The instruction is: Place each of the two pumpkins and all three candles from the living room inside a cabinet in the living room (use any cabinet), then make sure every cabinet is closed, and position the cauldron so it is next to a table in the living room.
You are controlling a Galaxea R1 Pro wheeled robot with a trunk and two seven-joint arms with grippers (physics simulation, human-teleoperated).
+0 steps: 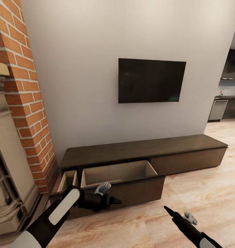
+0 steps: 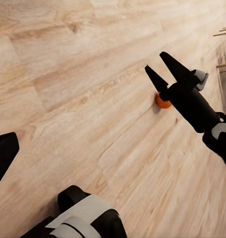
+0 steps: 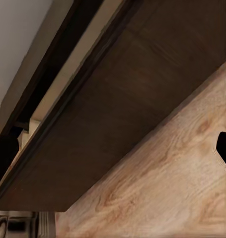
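A: What are my grippers doing?
B: My left gripper hangs before the cabinet's open drawer; its spread I cannot tell. My right gripper, jaws parted and empty, hovers above the floor.

Matt dark wood cabinet; pale grained wood floor; rough brick
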